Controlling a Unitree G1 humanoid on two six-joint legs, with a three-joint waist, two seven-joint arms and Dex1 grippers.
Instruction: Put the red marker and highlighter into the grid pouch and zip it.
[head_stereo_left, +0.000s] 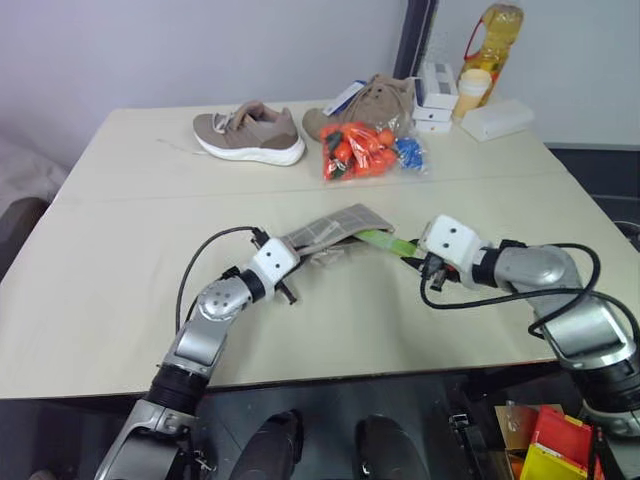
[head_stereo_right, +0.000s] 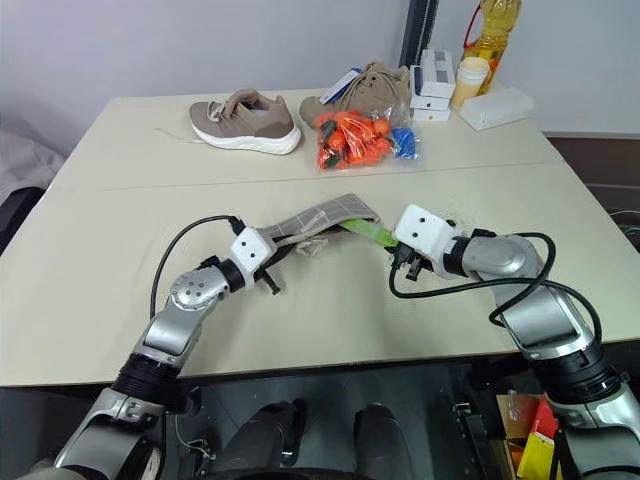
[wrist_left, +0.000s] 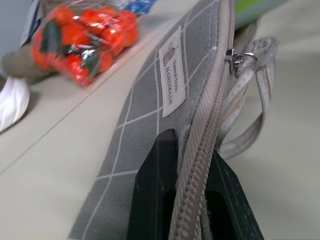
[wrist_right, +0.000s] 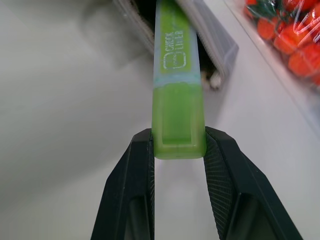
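The highlighter (wrist_right: 178, 90) is a light, stiff stick of smooth plastic, likely to slip if squeezed off-centre, so its flat tail end is the sensible place to hold it; the right gripper (wrist_right: 178, 150) pinches exactly there, with the front end already entering the mouth of the grid pouch (wrist_left: 150, 130). The pouch is soft fabric that sags and folds, so it needs holding by its firmer zipper edge, and the left gripper (wrist_left: 192, 165) is pressed together on that edge, lifting it off the table (head_stereo_left: 120, 280). How far the highlighter reaches inside is hidden by the dark opening. The red marker cannot be made out; it may already lie inside. Well beyond stand a bag of orange-red items (head_stereo_left: 362, 150) and two shoes (head_stereo_left: 250, 132).
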